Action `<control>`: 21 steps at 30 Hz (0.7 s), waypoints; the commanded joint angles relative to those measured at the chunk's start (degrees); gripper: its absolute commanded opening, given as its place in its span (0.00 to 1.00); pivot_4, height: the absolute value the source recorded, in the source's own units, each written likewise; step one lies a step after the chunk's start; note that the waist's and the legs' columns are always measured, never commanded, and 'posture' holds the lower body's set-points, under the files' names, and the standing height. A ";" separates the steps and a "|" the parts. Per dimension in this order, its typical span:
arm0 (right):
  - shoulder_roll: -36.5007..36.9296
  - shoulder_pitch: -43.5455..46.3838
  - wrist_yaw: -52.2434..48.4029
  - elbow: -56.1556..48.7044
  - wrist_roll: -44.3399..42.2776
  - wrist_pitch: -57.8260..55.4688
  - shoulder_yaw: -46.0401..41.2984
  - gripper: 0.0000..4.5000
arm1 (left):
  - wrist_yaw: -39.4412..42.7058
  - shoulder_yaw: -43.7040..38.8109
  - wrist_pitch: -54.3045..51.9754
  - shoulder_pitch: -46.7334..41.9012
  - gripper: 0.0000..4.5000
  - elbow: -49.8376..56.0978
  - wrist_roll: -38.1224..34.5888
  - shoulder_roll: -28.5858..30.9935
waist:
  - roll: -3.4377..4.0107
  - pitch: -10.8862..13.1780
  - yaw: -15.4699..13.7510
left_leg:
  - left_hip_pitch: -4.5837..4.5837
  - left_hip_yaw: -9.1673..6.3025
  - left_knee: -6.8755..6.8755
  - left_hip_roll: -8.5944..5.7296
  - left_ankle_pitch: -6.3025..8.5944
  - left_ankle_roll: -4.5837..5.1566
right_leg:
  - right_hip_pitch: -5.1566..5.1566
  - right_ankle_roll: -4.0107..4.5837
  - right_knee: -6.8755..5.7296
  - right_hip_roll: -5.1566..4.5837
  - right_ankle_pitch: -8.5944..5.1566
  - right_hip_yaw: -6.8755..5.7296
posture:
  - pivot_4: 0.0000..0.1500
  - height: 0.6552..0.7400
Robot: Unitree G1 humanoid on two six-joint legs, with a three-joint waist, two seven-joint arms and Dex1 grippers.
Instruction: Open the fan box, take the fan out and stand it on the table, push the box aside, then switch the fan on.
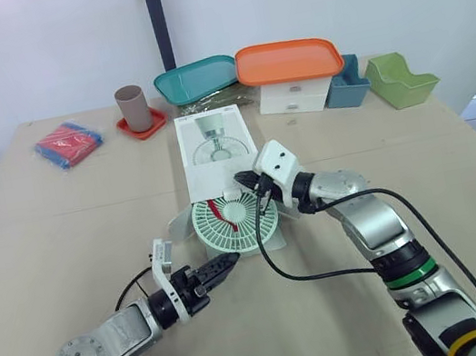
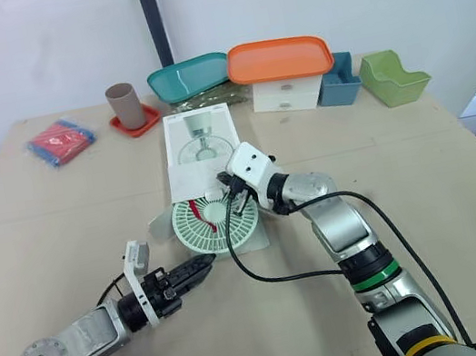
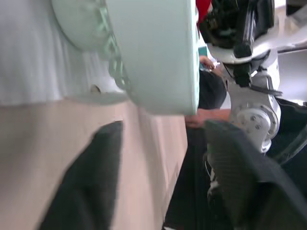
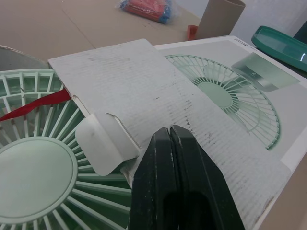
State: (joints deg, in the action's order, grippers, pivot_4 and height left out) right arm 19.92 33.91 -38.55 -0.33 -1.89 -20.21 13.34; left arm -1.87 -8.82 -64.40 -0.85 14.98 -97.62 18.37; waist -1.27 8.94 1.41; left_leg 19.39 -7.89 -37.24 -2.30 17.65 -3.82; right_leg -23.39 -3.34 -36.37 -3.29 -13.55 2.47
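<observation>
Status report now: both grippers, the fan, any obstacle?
Left gripper open, low at fan rim. Right gripper shut, tips on flap of box. Fan face up at box mouth, not yet standing. Flap overlaps fan grille.

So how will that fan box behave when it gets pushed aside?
Probably light and slides easily: the fan box is thin cardboard lying flat on the table. Its open flap looks floppy, so it may bend rather than push.
</observation>
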 commanded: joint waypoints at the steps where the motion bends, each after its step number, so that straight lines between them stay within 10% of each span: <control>1: -0.17 0.08 -0.24 -0.35 0.06 -0.25 0.29 0.00 | 0.73 -0.47 1.94 0.76 0.95 2.49 -2.73 2.05 | 0.00 0.00 0.00 | 0.00 0.00 0.00 0.01 0.00 0.00 | 0.00 0.00 0.00 0.00 0.00 0.00 | 1.00 1.00; 21: -1.05 1.07 -0.40 1.52 0.20 0.95 0.57 0.00 | -0.66 -0.86 12.66 -3.16 0.99 -2.13 2.42 0.73 | 0.01 0.01 0.01 | -0.01 0.07 -0.01 0.02 0.00 0.01 | 0.01 0.06 0.02 0.01 0.03 -0.01 | 1.00 1.00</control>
State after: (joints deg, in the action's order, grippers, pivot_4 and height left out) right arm 19.14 34.49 -38.63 0.98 -1.89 -19.46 13.42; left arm -3.82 -10.13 -51.31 -3.20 12.84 -94.93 19.05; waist -1.26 8.95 1.42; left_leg 19.38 -7.82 -37.24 -2.28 17.65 -3.82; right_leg -23.39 -3.28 -36.35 -3.28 -13.52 2.46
